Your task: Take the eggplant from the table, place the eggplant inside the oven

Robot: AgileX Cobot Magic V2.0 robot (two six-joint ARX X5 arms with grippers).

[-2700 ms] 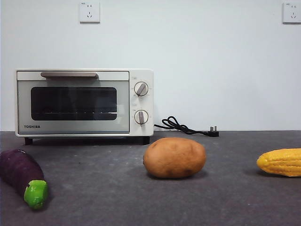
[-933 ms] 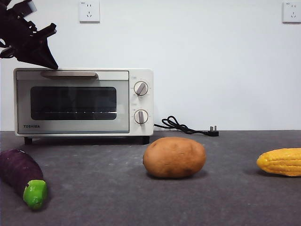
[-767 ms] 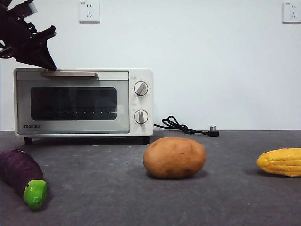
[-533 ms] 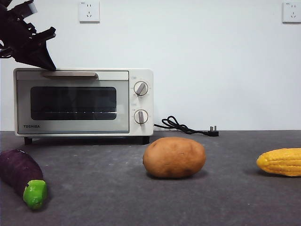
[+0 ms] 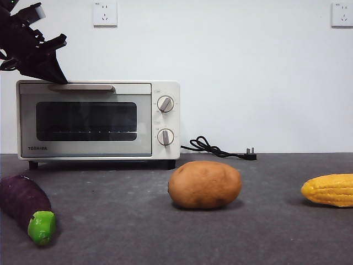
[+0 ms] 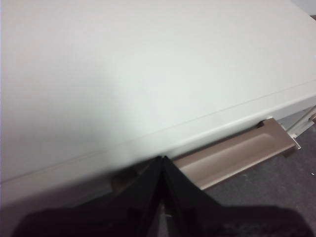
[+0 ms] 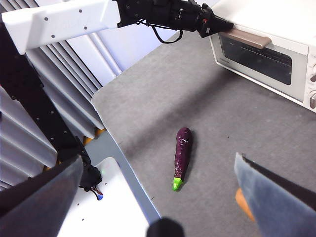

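"TOSHIBA" on oven (image 5: 88, 148) door, left gripper (image 5: 59, 78) seemingly closed at handle (image 5: 81, 87)

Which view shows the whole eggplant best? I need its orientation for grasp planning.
The right wrist view: the eggplant lies in full on the table. The front view crops the eggplant at the edge; the left wrist view misses it.

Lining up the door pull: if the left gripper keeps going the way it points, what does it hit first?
Most likely the oven's handle: the left gripper, jaws shut, points at its end along the oven top's front edge. Depth is unclear; it may already touch.
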